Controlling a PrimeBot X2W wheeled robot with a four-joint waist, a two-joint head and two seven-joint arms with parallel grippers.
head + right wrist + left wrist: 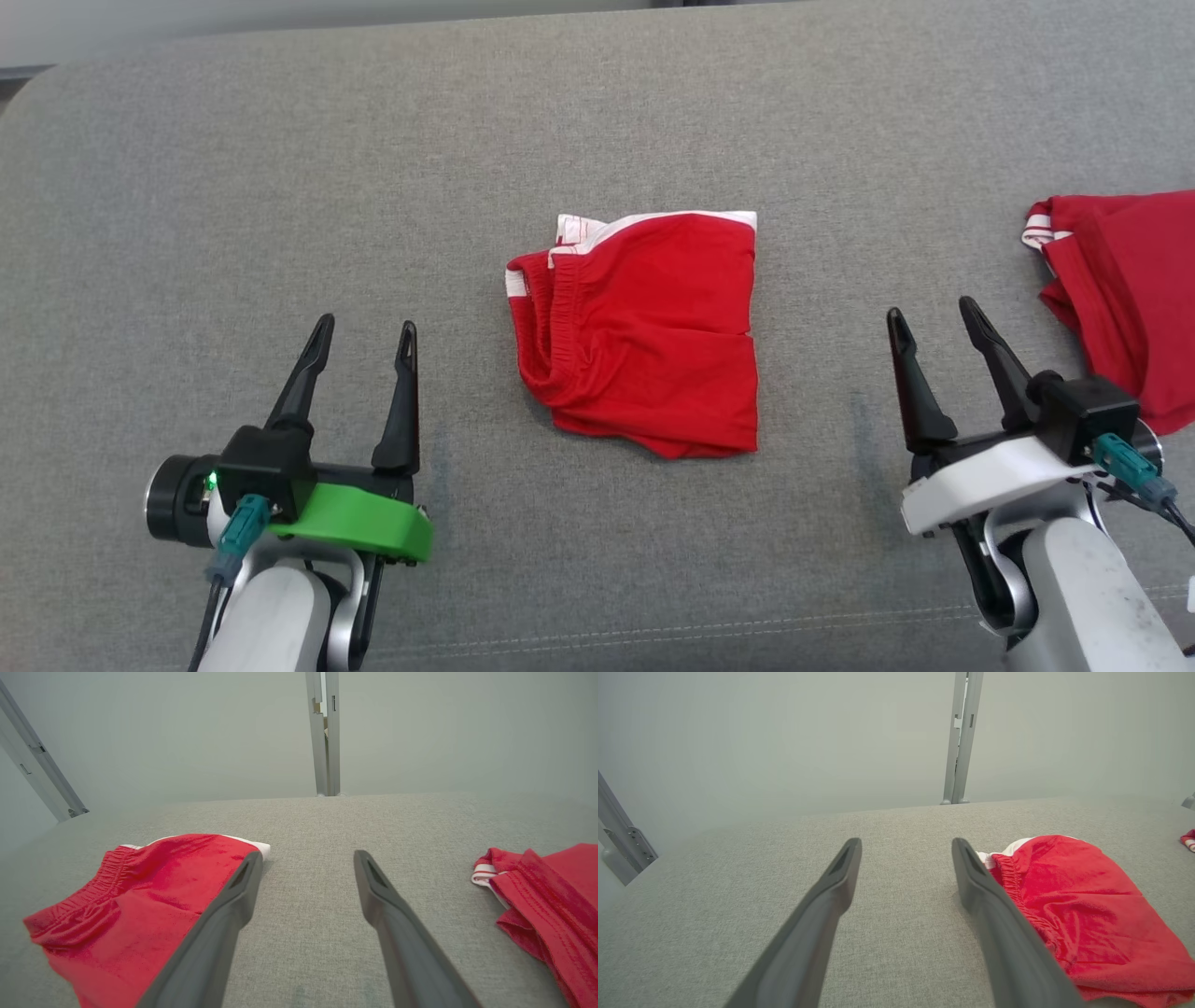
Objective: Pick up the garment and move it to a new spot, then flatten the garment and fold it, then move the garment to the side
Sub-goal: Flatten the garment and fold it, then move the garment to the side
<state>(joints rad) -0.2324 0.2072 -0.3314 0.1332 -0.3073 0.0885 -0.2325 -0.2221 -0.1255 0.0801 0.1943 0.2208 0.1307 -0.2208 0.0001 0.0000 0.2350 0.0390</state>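
Observation:
The garment is a pair of red shorts with white trim, lying folded into a rough square at the middle of the grey cushion. It shows at the right of the left wrist view and at the left of the right wrist view. My left gripper hovers open at the lower left, well to the left of the garment, with nothing between its fingers. My right gripper stands open at the lower right, to the right of the garment and apart from it, also holding nothing.
A second red garment with white striped trim lies at the right edge of the cushion, close to my right gripper, and appears in the right wrist view. The grey fabric surface spreads wide. Metal frame posts stand beyond its far edge.

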